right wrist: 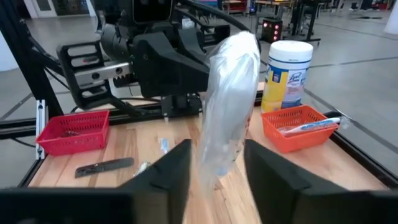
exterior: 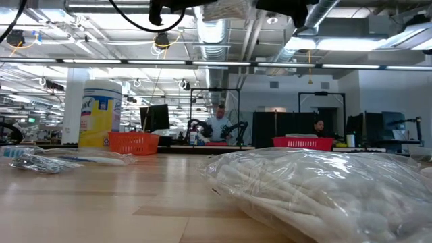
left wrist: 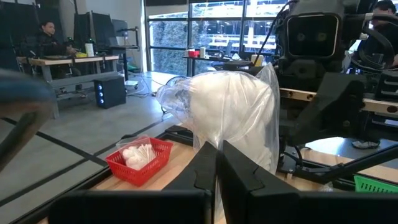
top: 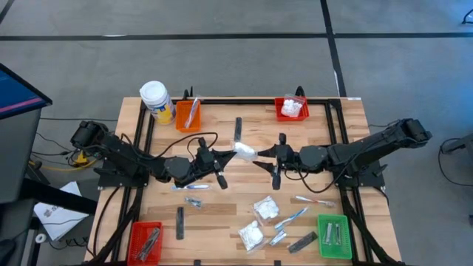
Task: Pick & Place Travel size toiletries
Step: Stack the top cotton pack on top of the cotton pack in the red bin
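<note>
White puffy packet (top: 244, 151): held in the air above mid-worktop (top: 222, 222), between the two arms. Left pincer (left wrist: 217, 163): fingers fully closed on the packet's edge. Right pincer (right wrist: 216, 163): fingers part open, standing either side of the packet's other end; contact cannot be told.

both arms reach in level from the frame's sides and meet near the centre of the high view. the left gripper (top: 230, 152) has its jaws pressed shut on a white packet (top: 244, 151). the right gripper (top: 260, 154) faces it, jaws parted either side of the same packet.
</note>
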### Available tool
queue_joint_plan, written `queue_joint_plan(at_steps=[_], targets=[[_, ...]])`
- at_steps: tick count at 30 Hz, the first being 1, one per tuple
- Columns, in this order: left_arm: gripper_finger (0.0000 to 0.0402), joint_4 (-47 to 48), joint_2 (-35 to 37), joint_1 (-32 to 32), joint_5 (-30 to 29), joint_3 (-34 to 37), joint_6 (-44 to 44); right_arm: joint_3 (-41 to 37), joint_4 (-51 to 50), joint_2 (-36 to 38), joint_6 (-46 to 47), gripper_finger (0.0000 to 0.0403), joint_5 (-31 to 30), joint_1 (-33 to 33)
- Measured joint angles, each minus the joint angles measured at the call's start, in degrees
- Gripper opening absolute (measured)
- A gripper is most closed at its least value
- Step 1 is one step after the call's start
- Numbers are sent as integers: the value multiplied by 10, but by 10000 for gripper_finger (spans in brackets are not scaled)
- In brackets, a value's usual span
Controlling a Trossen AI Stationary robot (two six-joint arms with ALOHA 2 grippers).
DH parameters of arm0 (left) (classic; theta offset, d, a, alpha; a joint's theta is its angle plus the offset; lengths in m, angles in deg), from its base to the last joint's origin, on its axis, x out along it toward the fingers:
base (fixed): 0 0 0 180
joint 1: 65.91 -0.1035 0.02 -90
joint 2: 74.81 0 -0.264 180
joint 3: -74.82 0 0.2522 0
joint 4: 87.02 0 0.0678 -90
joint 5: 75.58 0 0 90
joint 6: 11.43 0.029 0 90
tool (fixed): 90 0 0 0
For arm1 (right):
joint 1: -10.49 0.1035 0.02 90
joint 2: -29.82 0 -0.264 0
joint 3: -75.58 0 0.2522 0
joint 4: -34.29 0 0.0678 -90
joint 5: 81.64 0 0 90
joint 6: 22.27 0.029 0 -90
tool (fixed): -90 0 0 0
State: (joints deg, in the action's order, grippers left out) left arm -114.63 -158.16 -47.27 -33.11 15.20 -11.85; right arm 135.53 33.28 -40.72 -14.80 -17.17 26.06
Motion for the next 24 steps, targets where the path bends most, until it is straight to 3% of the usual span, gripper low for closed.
queue_joint_plan(at_steps=[12, 20, 24], targets=[[1, -1, 0, 0, 13, 0, 0, 0, -12, 0, -6, 8, 0, -3], [4, 5, -1, 0, 14, 0, 2, 0, -44, 1, -5, 2, -30, -4], [30, 4, -1, 0, 2, 0, 2, 0, -66, 8, -5, 2, -55, -4]])
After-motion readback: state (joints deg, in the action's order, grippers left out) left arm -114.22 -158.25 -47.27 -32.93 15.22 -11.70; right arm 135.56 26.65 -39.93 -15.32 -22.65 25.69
